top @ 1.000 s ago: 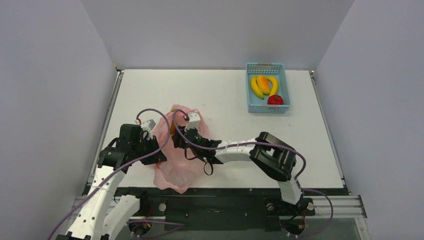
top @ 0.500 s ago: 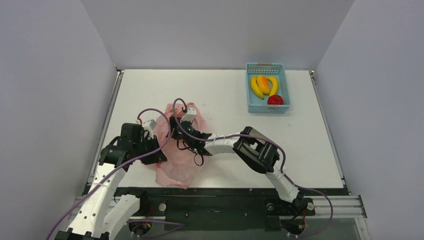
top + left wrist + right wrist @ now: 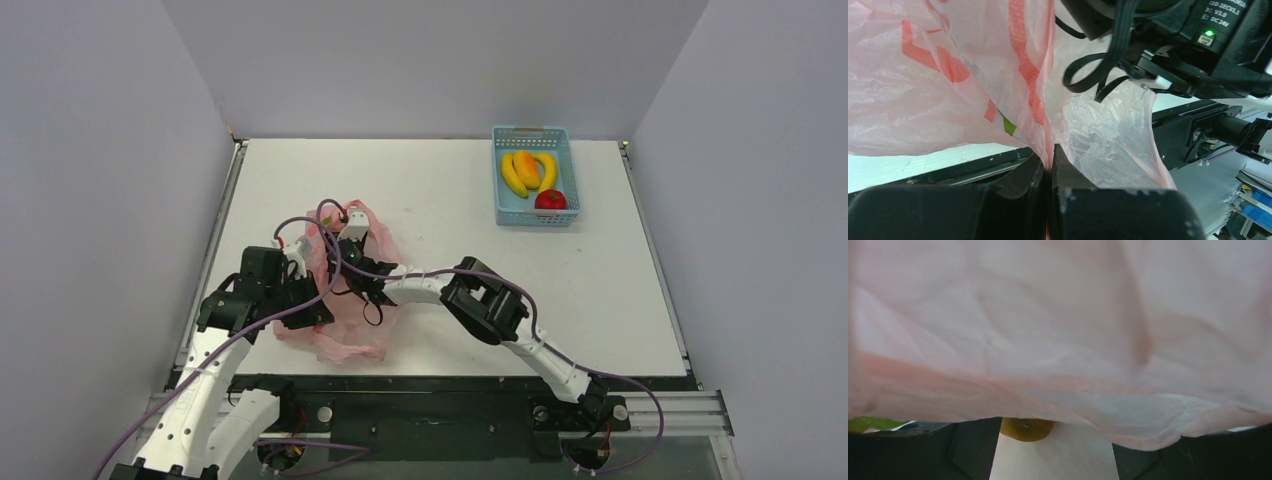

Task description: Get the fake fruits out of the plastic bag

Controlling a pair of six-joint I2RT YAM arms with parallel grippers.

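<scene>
Surface (image 3: 430,180) is carrying everything. At its near left the pink bag (image 3: 345,335) is lying crumpled, and the left claw (image 3: 1050,160) is pinching a fold of it tight. At the far right the blue basket (image 3: 497,175) is holding 2 bananas (image 3: 513,175), a mango (image 3: 527,165) and an apple (image 3: 550,200). Under the bag's film the right claw (image 3: 1050,450) is hanging with jaws wide apart. Between them a brown kiwi (image 3: 1027,429) is showing; whether they are touching it I cannot tell.
</scene>
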